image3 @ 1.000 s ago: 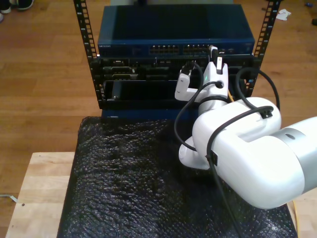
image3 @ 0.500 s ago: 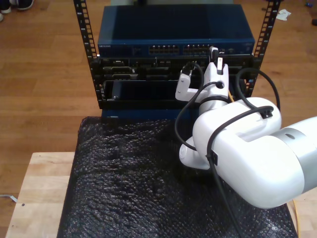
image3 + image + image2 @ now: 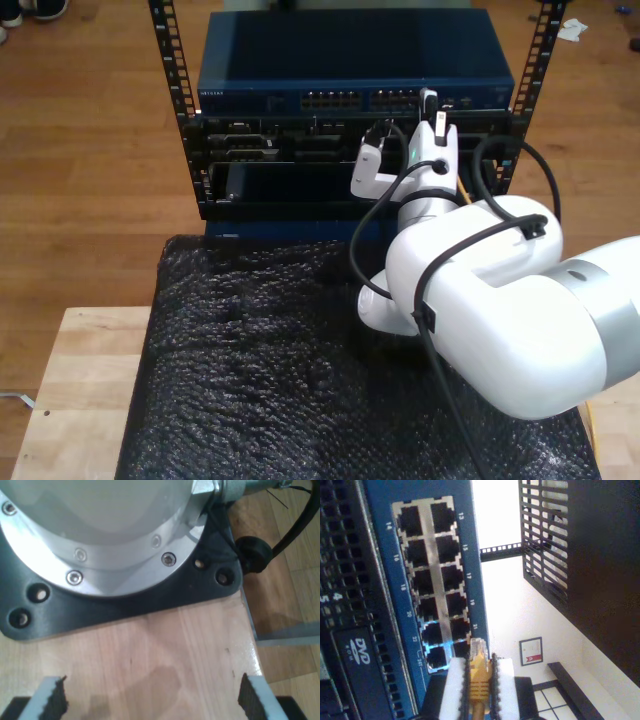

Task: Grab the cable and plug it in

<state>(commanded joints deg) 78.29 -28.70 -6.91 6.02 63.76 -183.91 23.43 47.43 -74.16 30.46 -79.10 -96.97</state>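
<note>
My second gripper is shut on the cable, its white padded fingers clamping the yellow boot. The clear plug tip points at the blue network switch and sits just short of the highest-numbered-end ports near 21 to 24. In the exterior view that gripper is up against the switch's port row, and a thin yellow stretch of cable trails beside the wrist. My first gripper is open over bare wood, with nothing between its dark pads.
The switch sits in a black rack above a server with a DVD drive. A black bubble-wrap mat covers the wooden table. A metal arm base on a black plate and a black cable lie near my first gripper.
My second gripper with the cable has edged slightly closer to the switch's port row. The rest looks the same.
</note>
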